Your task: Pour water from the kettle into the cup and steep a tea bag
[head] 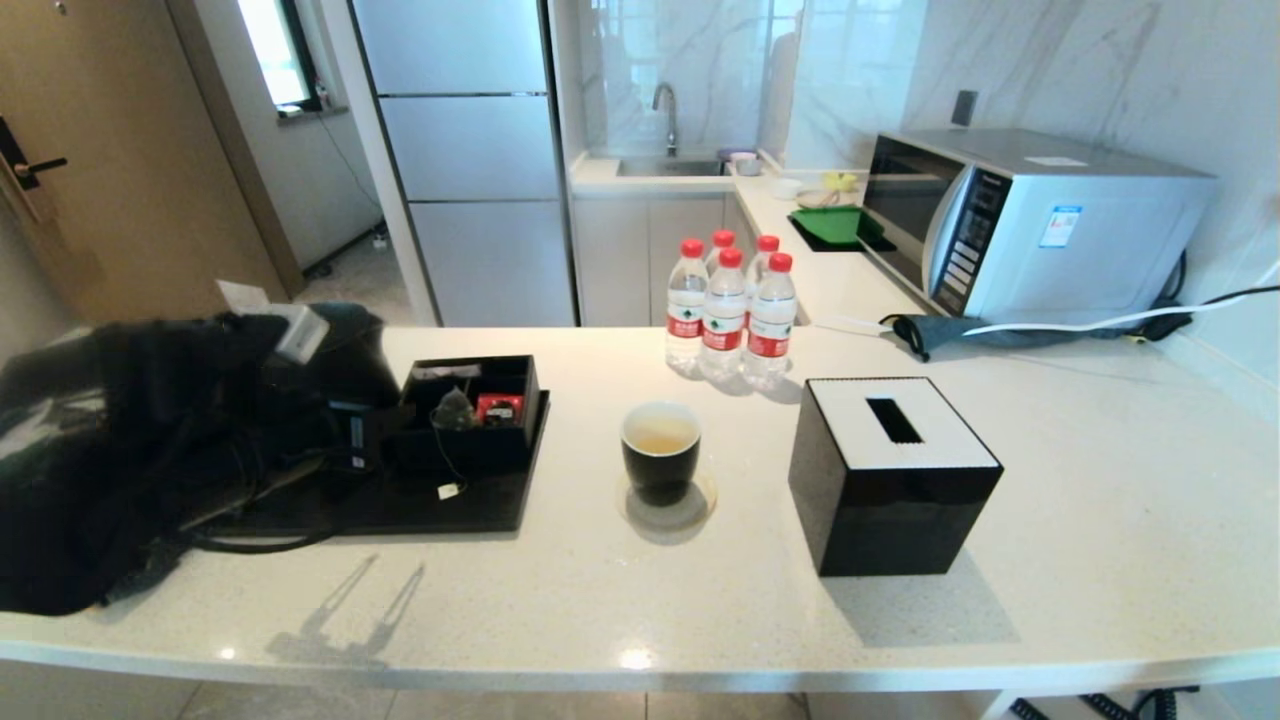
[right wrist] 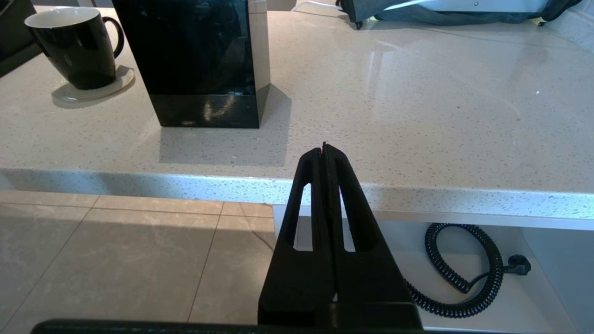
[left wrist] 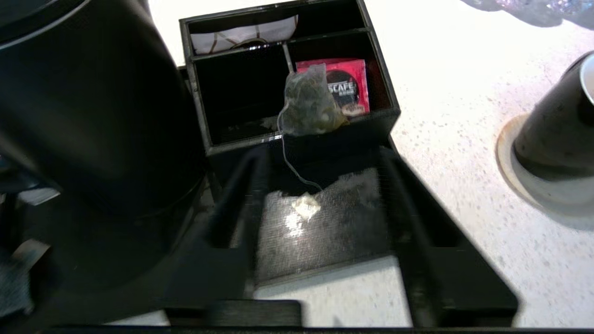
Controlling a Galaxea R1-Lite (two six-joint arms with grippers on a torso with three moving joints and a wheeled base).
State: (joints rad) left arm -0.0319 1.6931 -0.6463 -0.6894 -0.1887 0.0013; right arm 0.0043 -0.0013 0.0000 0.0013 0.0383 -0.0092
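The matte black kettle [left wrist: 93,116] stands on the black tray [left wrist: 325,241], beside the organizer box [left wrist: 241,97]. The grey-green tea bag [left wrist: 311,102] leans on the box's front wall. Its string hangs down to the white tag [left wrist: 306,206], which lies on the tray. My left gripper [left wrist: 321,157] is open just in front of the box, its fingers either side of the tag and holding nothing. The black cup [head: 660,450] holds pale yellow liquid and stands on a coaster to the tray's right. My right gripper [right wrist: 324,147] is shut and empty, low by the counter's front edge.
A black tissue box [head: 890,470] stands right of the cup, and several water bottles [head: 725,315] behind it. A red packet [left wrist: 348,86] sits in the organizer behind the tea bag. A microwave [head: 1030,225] is at the back right. My left arm [head: 150,450] covers the counter's left end.
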